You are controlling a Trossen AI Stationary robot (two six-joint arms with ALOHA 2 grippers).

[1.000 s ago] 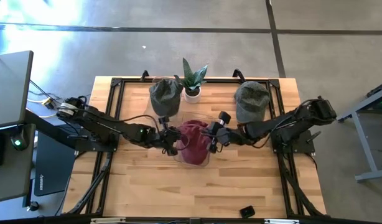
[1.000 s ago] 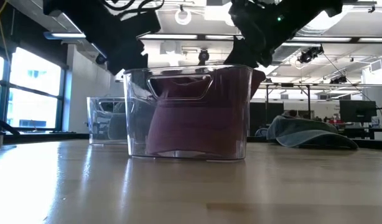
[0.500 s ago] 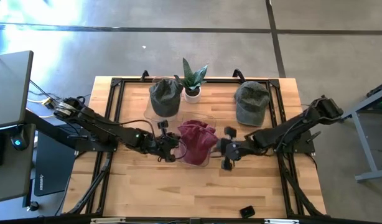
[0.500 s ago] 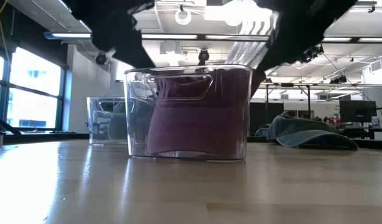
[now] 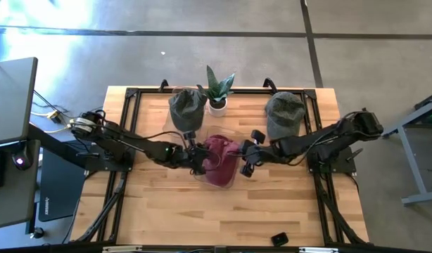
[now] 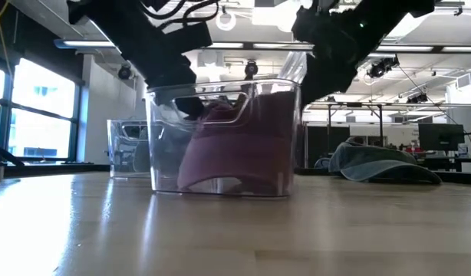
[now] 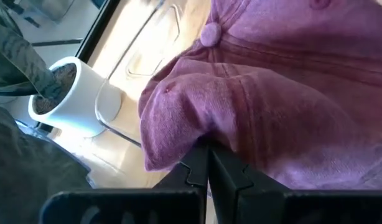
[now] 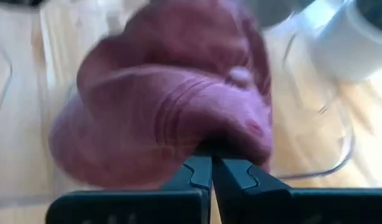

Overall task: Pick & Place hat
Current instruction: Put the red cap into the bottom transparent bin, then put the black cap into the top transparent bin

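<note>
The maroon cap [image 6: 235,146] sits crumpled inside the clear plastic bin [image 6: 163,165] at the middle of the wooden table [image 5: 272,211], nearest the low camera, and it looks tucked there because both arms are working it from opposite sides of the bin's rim. The left gripper [image 5: 195,153] and the right gripper [image 5: 245,156] each have their jaws closed with the cap's fabric bunched right at the fingertips, apparently pinched. Farther back stand a second bin holding a grey cap [image 5: 187,109], a small potted plant [image 5: 217,90], and another grey cap [image 5: 284,112] lying on the table.
</note>
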